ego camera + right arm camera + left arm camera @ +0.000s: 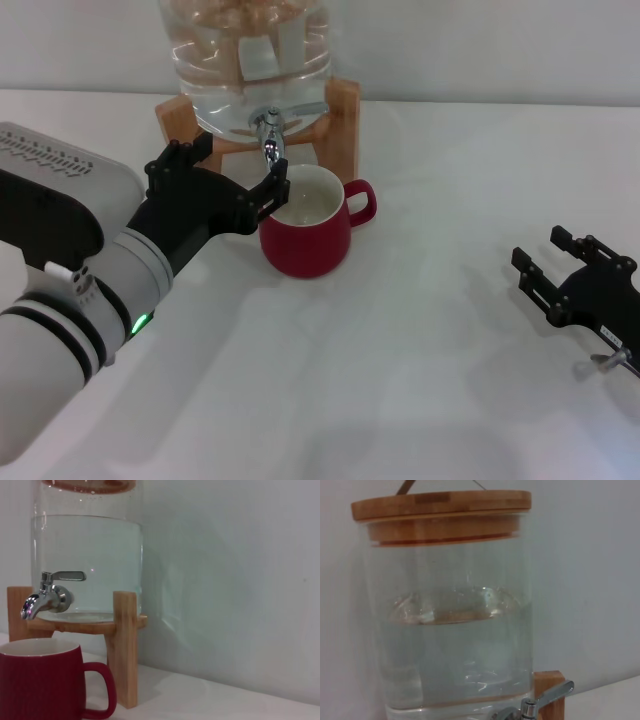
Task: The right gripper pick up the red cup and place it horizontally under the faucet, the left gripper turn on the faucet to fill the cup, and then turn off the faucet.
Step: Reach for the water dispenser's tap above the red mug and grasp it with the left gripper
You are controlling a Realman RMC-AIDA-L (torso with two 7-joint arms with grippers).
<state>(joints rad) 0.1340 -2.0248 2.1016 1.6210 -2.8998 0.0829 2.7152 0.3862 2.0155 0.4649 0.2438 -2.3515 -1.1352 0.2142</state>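
While red cup point(306, 233) sits under faucet point(271, 135), jar point(450, 630) holds water.

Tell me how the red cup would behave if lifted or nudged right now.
The red cup looks squat and wide-based, so it probably slides rather than tips. It appears to hold water under the faucet, so likely heavier and apt to spill. Its glossy ceramic-looking wall may be slippery and breakable.

A smooth white tabletop point(420, 380) fills the head view, evenly lit, with only soft, faint shadows lying on it. It runs back to a plain pale grey-white wall point(500, 50) that stands behind it. The wrist views show the same bare wall point(240, 580), unmarked and softly shaded near the table edge.
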